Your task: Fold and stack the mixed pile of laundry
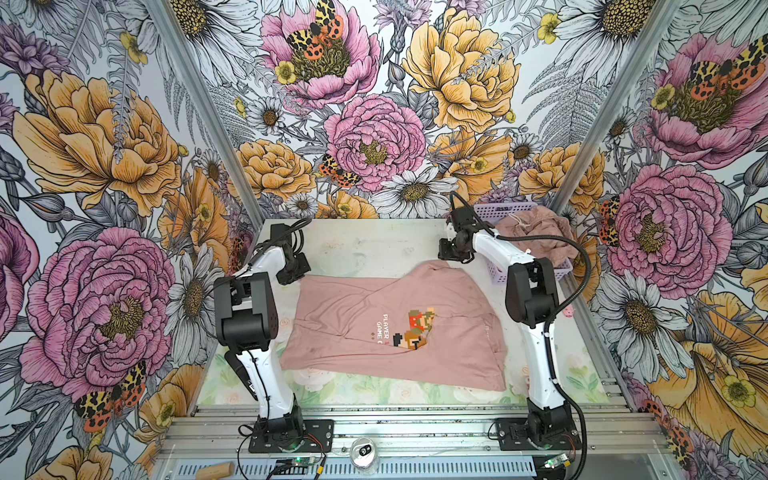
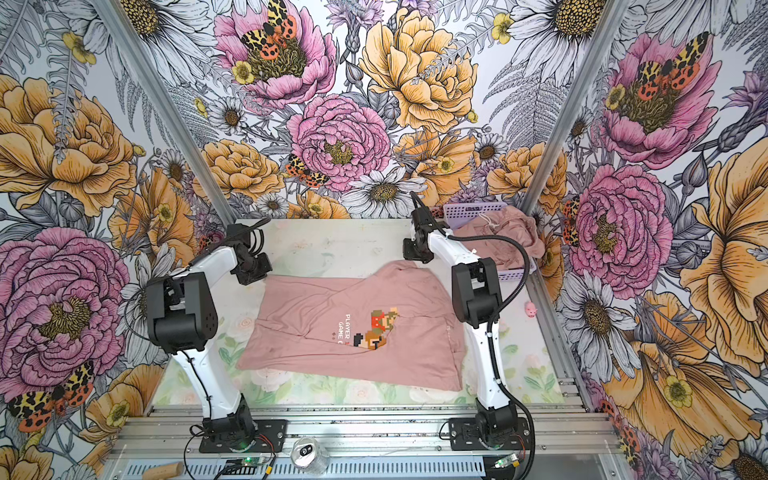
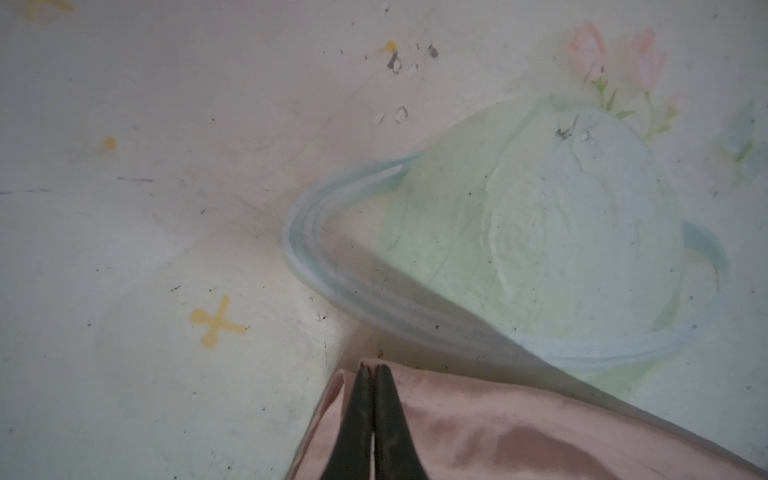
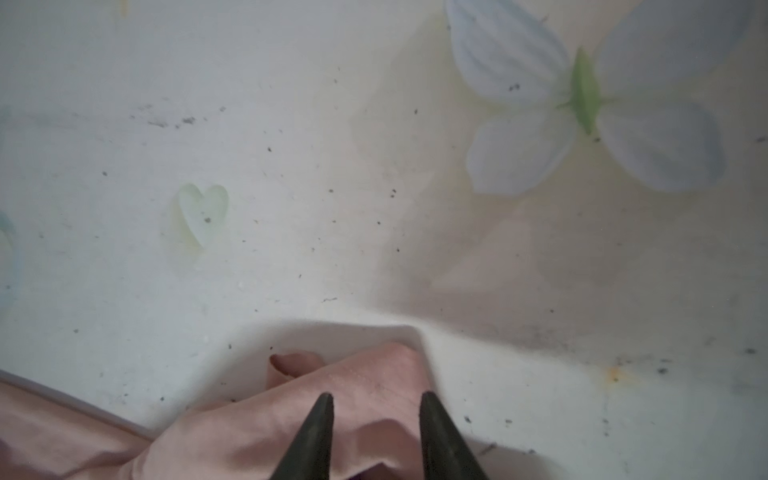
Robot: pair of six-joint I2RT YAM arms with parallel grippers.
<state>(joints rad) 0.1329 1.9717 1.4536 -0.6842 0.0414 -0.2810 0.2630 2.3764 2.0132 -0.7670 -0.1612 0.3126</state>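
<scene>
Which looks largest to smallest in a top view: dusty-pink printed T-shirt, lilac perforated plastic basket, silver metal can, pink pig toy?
1. dusty-pink printed T-shirt
2. lilac perforated plastic basket, partly hidden
3. silver metal can
4. pink pig toy

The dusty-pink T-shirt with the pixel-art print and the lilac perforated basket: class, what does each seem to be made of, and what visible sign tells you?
The dusty-pink T-shirt with the pixel-art print: thin, soft knit cloth, probably cotton jersey, matte; it lies in loose folds and creases. The lilac perforated basket: apparently rigid moulded plastic, smooth; regular rows of small holes, straight rim.
</scene>
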